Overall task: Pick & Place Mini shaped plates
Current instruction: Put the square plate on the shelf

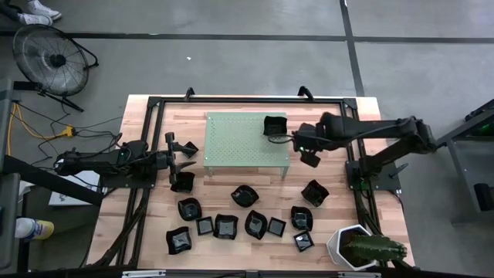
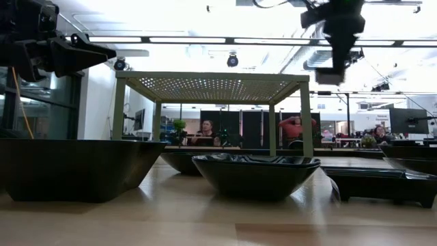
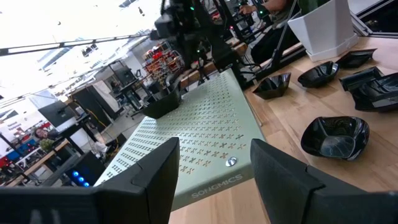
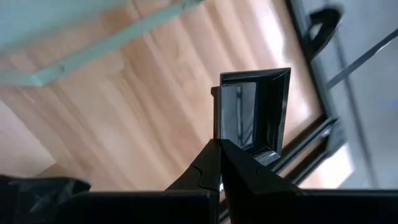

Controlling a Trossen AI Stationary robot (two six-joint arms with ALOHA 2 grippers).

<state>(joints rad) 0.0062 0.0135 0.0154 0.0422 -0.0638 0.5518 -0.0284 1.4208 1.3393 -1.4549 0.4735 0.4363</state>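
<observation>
Two dark fingers of the right pincer (image 4: 219, 163) fill the near edge of the right wrist view, pressed together on the rim of a square black plate (image 4: 252, 112), which is held on edge, tilted, its hollow seen side-on above bare wood. From above, that plate (image 1: 309, 159) is seen just past the right edge of the green perforated stand (image 1: 247, 139), over the strip of worktop (image 1: 147, 232) between stand and black frame. The right arm is stretched in from the right side, its wrist bent down.

Another square plate (image 1: 275, 125) is seen on the stand's far right corner; the rest of the stand top is bare.

The left pincer (image 1: 179, 151) is held level just left of the stand, its fingers (image 3: 283, 180) set about half open around nothing. A plate (image 1: 183, 182) lies just below it and another (image 1: 190, 147) beside its tip.

The remaining mini shaped plates (image 1: 245, 196) are scattered over the near half of the worktop, mostly apart, a few touching in a row. A white hexagonal pot (image 1: 346, 245) stands at the near right corner. Open wood is left at the far left corner.
</observation>
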